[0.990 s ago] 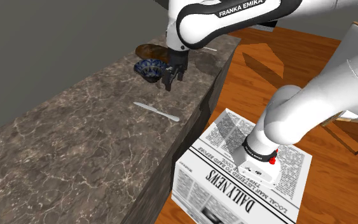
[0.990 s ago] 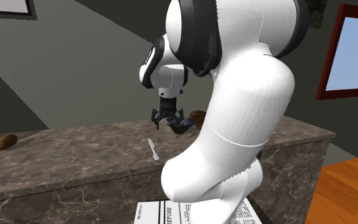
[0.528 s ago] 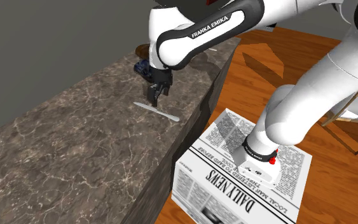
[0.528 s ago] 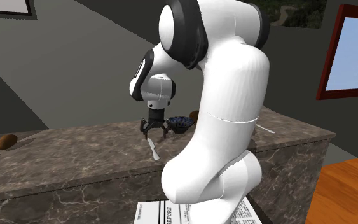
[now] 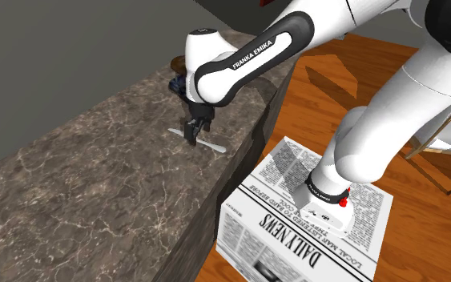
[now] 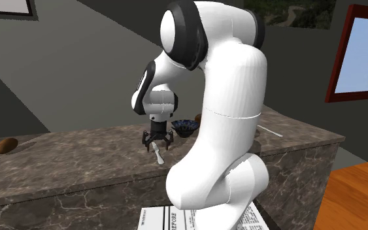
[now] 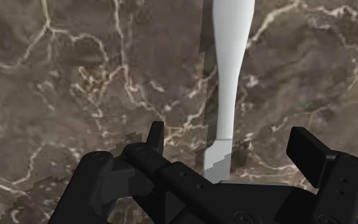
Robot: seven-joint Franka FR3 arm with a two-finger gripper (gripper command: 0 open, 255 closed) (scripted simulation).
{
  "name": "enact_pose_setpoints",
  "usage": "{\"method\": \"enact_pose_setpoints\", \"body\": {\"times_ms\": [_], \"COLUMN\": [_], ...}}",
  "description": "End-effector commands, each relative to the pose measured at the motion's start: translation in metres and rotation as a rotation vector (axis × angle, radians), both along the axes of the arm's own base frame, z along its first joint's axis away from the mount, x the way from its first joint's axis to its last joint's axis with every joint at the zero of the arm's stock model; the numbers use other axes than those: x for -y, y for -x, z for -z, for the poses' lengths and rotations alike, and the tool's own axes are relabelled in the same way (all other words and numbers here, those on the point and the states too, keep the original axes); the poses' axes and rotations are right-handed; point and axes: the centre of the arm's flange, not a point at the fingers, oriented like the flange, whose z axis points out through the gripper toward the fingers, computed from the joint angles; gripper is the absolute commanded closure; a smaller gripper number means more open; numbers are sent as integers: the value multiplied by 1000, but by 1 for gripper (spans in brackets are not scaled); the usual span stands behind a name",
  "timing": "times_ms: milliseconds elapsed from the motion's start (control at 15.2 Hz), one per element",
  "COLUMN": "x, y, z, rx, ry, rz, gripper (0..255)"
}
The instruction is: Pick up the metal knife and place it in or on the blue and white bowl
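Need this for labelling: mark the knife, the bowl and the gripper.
knife [image 7: 229, 83]: wrist view, on its narrow middle stretch.
bowl [image 6: 185, 128]: second exterior view, on its outer wall.
gripper [image 5: 192, 137]: shoulder view, midway between its open fingers.

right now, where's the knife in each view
Shoulder view: the knife lies left of centre on the marbled counter, near the edge facing the stand, under the jaws.
Second exterior view: the knife lies left of centre on the counter, just below the jaws.
Wrist view: the knife runs away from the camera between the open jaws, which do not touch it.
Shared landmark: the black jaws astride the knife.
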Motion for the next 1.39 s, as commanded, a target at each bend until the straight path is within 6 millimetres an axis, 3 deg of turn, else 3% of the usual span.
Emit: {"method": "enact_pose_setpoints", "body": {"times_ms": [0,396,462,1056,1320], "x": [0,0,0,0,0], "y": [1,1,1,1,1], "z": [5,5,5,5,-16], "rx": [0,0,0,0,0], "ry": [0,0,0,0,0], "rz": [0,0,0,0,0], "gripper": [0,0,255,255,255]}}
